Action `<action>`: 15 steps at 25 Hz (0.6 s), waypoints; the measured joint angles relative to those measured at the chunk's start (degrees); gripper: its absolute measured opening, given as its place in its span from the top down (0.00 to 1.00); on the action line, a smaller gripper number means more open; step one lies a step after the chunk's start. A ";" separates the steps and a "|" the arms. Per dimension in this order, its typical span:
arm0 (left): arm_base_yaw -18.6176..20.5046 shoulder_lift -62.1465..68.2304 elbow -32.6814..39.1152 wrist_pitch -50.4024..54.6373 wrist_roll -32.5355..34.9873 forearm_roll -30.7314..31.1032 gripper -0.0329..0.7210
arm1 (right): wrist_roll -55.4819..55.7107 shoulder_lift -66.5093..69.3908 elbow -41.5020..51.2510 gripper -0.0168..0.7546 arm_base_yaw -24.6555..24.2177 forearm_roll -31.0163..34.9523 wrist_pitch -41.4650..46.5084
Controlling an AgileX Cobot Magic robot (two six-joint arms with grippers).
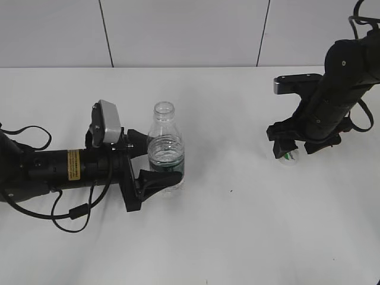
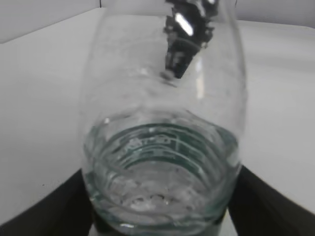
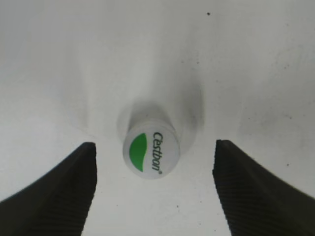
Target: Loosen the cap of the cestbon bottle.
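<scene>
The cestbon bottle (image 1: 165,148) stands upright on the white table, clear and ribbed with a green label band, and its mouth is bare. My left gripper (image 1: 149,161) is open around its lower body; the bottle (image 2: 162,128) fills the left wrist view. The cap (image 1: 288,157), white with a green mark, lies on the table at the right, apart from the bottle. My right gripper (image 1: 292,149) hangs just above it, open, with a finger on each side and not touching. In the right wrist view the cap (image 3: 151,153) sits between the open fingers (image 3: 153,189).
The white table (image 1: 237,225) runs back to a pale panelled wall (image 1: 178,29). The left arm lies low along the table at the left, with a loose black cable (image 1: 71,211) beside it. The right arm comes down from the upper right.
</scene>
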 joint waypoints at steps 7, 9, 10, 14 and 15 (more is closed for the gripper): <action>0.47 0.00 0.00 0.13 0.00 0.47 0.18 | -0.04 0.00 0.00 0.25 0.00 -0.36 0.00; 1.16 0.00 0.00 0.13 0.00 0.67 0.18 | -0.04 0.00 0.00 0.25 0.00 -0.47 0.00; 1.57 0.00 0.00 0.13 0.00 0.90 0.18 | -0.04 0.00 0.00 0.25 0.00 -0.47 0.00; 4.32 0.00 0.06 -0.07 0.00 3.25 0.18 | -0.04 0.00 0.00 0.25 0.00 -0.66 0.06; 5.14 -0.15 0.25 -0.20 0.00 3.91 0.18 | -0.04 0.00 0.00 0.25 0.00 -0.71 0.06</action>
